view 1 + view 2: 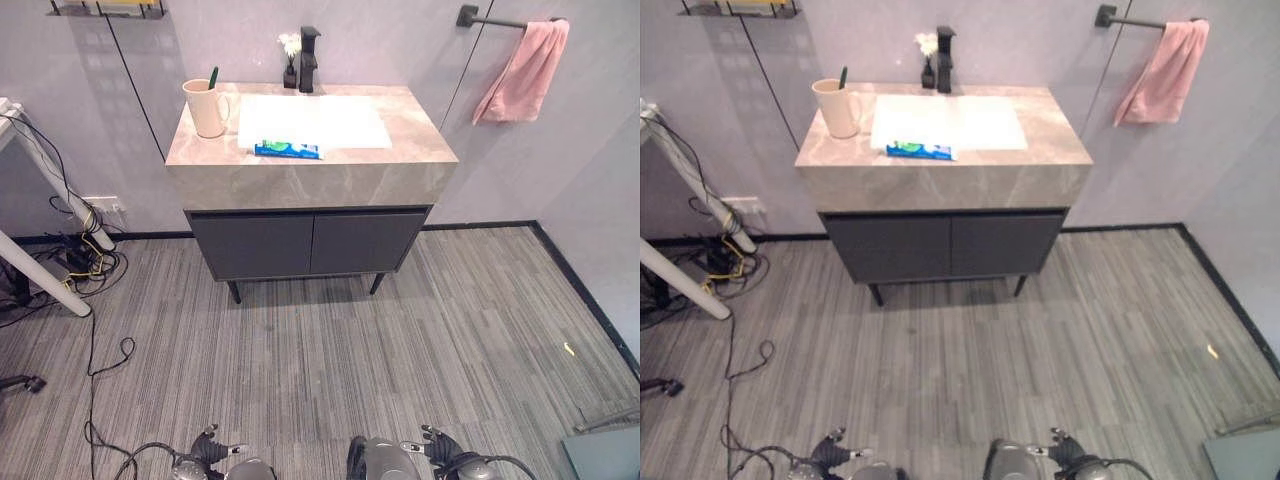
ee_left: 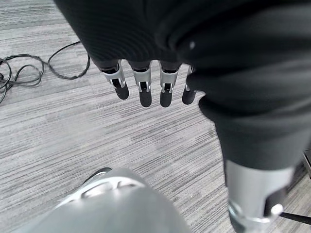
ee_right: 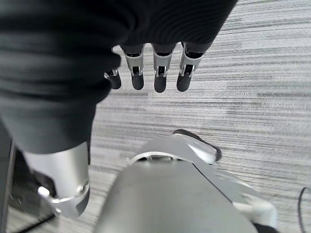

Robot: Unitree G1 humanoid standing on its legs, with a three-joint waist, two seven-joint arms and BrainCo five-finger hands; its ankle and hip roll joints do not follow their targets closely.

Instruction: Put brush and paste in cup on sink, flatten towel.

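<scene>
A beige cup (image 1: 207,108) stands at the left of the stone sink counter (image 1: 300,172), and a green brush (image 1: 213,76) pokes out of it. The blue and green paste tube (image 1: 288,150) lies flat on the front edge of the white basin. On the bar at the upper right hangs a pink towel (image 1: 525,72), bunched and crooked. Far from the sink, my left hand (image 1: 205,443) and right hand (image 1: 437,440) hang low over the floor. Both are open and hold nothing, the left fingers (image 2: 144,92) and the right fingers (image 3: 158,77) straight.
A black faucet (image 1: 308,60) and a small vase with a white flower (image 1: 290,58) stand at the back of the basin. Grey cabinet doors (image 1: 310,243) sit under the counter. Cables (image 1: 80,262) and white table legs (image 1: 45,280) lie at the left. Striped grey floor (image 1: 400,360) stretches between me and the sink.
</scene>
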